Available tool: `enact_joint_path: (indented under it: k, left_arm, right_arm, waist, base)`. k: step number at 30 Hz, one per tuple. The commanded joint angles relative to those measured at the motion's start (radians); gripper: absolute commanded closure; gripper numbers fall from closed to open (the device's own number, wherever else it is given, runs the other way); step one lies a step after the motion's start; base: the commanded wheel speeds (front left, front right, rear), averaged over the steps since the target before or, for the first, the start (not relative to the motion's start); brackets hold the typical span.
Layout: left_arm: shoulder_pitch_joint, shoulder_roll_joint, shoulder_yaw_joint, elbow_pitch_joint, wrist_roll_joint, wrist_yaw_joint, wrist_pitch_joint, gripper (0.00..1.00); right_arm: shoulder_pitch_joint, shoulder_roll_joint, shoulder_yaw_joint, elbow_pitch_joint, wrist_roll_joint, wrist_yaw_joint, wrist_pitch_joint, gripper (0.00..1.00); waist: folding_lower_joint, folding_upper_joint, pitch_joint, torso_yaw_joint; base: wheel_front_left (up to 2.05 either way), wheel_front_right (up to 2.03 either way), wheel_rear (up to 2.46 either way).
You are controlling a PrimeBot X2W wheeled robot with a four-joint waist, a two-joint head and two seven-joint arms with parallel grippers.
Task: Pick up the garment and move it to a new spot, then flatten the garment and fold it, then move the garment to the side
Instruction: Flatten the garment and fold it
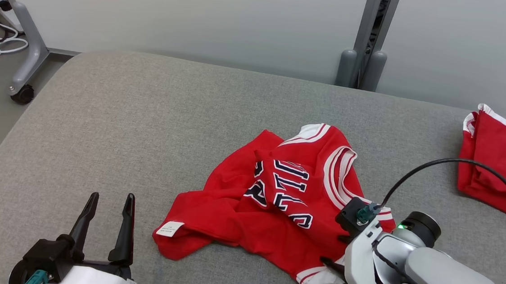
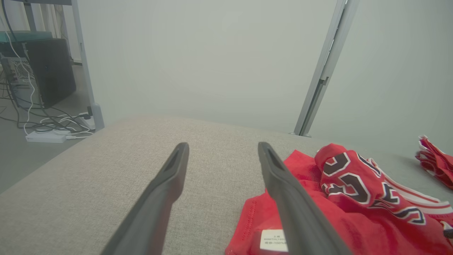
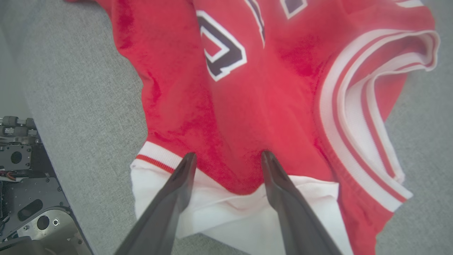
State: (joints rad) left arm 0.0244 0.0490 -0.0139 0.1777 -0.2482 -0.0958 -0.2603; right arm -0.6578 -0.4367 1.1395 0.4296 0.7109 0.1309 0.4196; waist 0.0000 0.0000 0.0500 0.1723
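Garment under wide-apart right fingers, just right of left fingers

You'll find dark navy block letters, outlined in white, on the crumpled red jersey, but folds leave no readable word. Its small white sewn-in label carries print too fine to read.
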Motion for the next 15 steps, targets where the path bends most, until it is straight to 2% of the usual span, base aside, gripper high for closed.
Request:
enact_joint_path:
  k: [1,2,8,15]
  left_arm:
    - [-0.013,0.003,0.002,0.001,-0.004,0.000,-0.005,0.00]
    - [-0.012,0.004,0.003,0.002,-0.004,0.000,-0.005,0.00]
    - [-0.001,0.004,0.013,-0.001,0.002,0.003,-0.005,0.00]
    - [0.007,0.004,0.015,-0.004,0.006,0.005,-0.005,0.00]
  right_arm:
    - [-0.009,0.007,0.005,0.013,-0.001,0.000,-0.029,0.87]
    - [-0.011,0.010,0.012,0.027,0.002,0.000,-0.041,1.00]
    - [-0.031,0.011,0.022,0.059,0.044,0.000,-0.109,1.00]
    - [-0.002,-0.027,0.019,0.008,0.126,0.000,-0.148,1.00]
  waist:
    - [0.0000,0.0000,-0.001,0.002]
    - [0.0000,0.0000,-0.002,0.002]
    - [0.0000,0.0000,-0.009,-0.009]
    - [0.0000,0.0000,-0.019,-0.034]
  base:
    - [0.00,0.00,0.00]
    - [0.00,0.00,0.00]
    - [0.00,0.00,0.00]
    - [0.00,0.00,0.00]
